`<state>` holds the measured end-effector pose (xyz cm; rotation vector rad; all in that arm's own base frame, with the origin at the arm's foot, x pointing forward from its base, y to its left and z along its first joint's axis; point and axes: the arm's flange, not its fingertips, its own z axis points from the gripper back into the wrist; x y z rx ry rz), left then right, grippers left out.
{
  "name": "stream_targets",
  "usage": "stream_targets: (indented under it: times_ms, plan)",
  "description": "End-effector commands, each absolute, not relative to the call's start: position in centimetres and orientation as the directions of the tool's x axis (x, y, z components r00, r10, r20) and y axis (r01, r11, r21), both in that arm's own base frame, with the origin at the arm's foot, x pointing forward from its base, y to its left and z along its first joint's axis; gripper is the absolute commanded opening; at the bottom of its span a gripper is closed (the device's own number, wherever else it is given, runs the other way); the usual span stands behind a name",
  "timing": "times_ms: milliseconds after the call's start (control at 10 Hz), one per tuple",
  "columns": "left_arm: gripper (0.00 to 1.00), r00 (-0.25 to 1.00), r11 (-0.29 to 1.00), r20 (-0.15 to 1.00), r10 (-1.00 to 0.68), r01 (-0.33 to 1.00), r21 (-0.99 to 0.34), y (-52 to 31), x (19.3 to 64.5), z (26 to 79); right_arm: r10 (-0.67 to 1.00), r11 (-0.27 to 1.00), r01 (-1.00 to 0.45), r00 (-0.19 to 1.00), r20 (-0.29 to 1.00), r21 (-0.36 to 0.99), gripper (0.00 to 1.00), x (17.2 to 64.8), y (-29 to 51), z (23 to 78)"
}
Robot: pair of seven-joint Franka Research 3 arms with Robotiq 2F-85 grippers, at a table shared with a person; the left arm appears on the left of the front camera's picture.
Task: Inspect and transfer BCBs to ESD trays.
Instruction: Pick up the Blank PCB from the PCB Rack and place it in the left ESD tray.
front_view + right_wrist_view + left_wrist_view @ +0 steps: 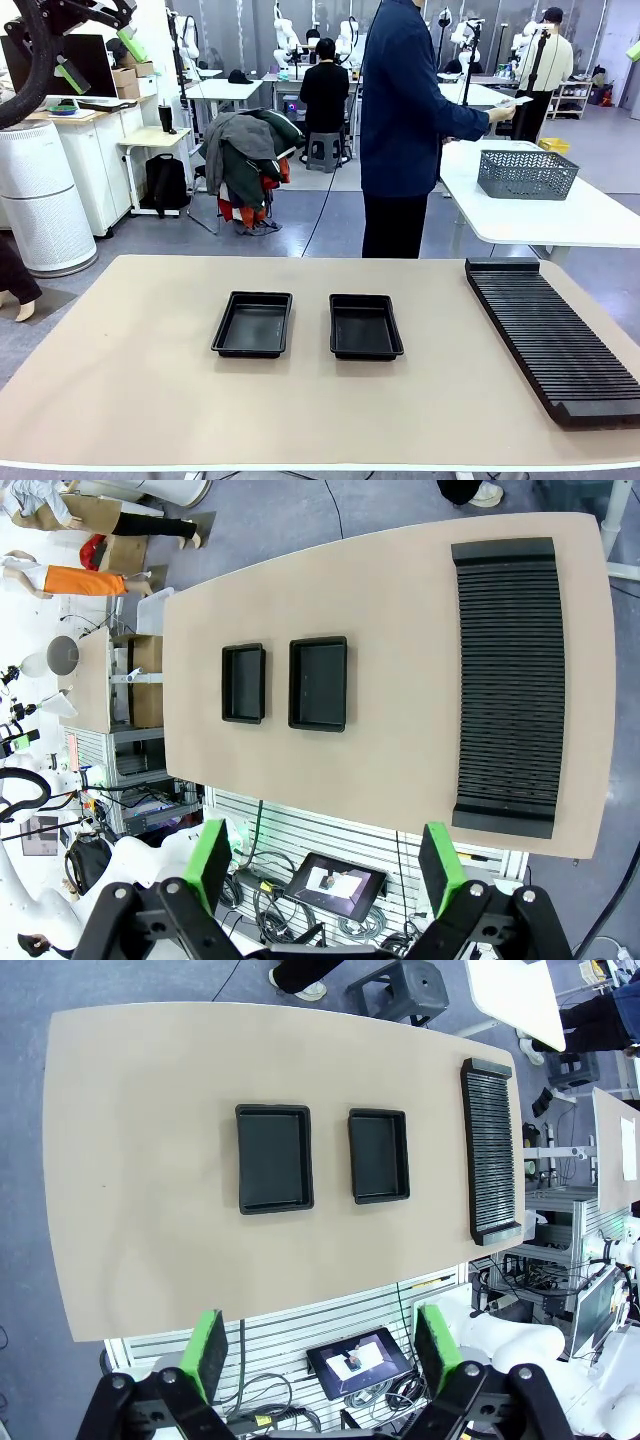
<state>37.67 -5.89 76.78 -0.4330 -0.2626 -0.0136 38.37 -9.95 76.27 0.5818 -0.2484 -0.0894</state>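
Observation:
Two black ESD trays lie side by side at the table's middle, the left tray (pixel 252 324) and the right tray (pixel 366 326), both with bare floors. The BCBs are out of view. My left gripper (pixel 100 60) hangs high at the top left corner, and from its wrist view the left gripper (pixel 322 1352) is open, far above the trays (pixel 274 1158) (pixel 379 1155). My right gripper (pixel 325 865) is open too, high over the table, with the trays (pixel 244 683) (pixel 319 683) far below it.
A long black ribbed rack (pixel 550 335) lies along the table's right side. A person (pixel 405 120) in dark blue stands at the far edge, reaching right toward a white table with a grey basket (pixel 527 172).

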Motion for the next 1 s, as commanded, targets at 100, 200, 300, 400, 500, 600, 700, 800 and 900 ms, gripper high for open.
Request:
stream_targets:
  times_ms: [100,200,300,400,500,600,700,800,900]
  plan:
    - [1.00,0.966,0.908,0.257,0.033,0.078,-0.411,-5.92,37.66,76.75,-0.152,0.830,0.011,0.966,0.207,0.558,1.00,38.36,-9.88,76.25]
    - [1.00,0.966,0.908,0.257,0.033,0.078,-0.411,-5.92,37.66,76.75,-0.152,0.830,0.011,0.966,0.207,0.558,1.00,38.36,-9.88,76.25]
    - [1.00,0.966,0.908,0.257,0.033,0.078,-0.411,-5.92,37.66,76.75,-0.152,0.830,0.011,0.966,0.207,0.558,1.00,38.36,-9.88,76.25]
    - [1.00,0.966,0.908,0.257,0.033,0.078,-0.411,-5.92,37.66,76.75,-0.152,0.830,0.011,0.966,0.207,0.558,1.00,38.36,-9.88,76.25]
    - [1.00,0.966,0.908,0.257,0.033,0.078,-0.411,-5.92,37.66,76.75,-0.152,0.830,0.011,0.966,0.207,0.558,1.00,38.36,-9.88,76.25]
    - [1.00,0.966,0.908,0.257,0.033,0.078,-0.411,-5.92,37.66,76.75,-0.152,0.830,0.011,0.966,0.207,0.558,1.00,38.36,-9.88,76.25]
    - [1.00,0.966,0.908,0.257,0.033,0.078,-0.411,-5.92,37.66,76.75,-0.152,0.830,0.011,0.966,0.207,0.558,1.00,38.36,-9.88,76.25]
    - [1.00,0.966,0.908,0.257,0.033,0.078,-0.411,-5.92,37.66,76.75,-0.152,0.830,0.011,0.966,0.207,0.558,1.00,38.36,-9.88,76.25]
    - [1.00,0.966,0.908,0.257,0.033,0.078,-0.411,-5.92,37.66,76.75,-0.152,0.830,0.011,0.966,0.207,0.558,1.00,38.36,-9.88,76.25]
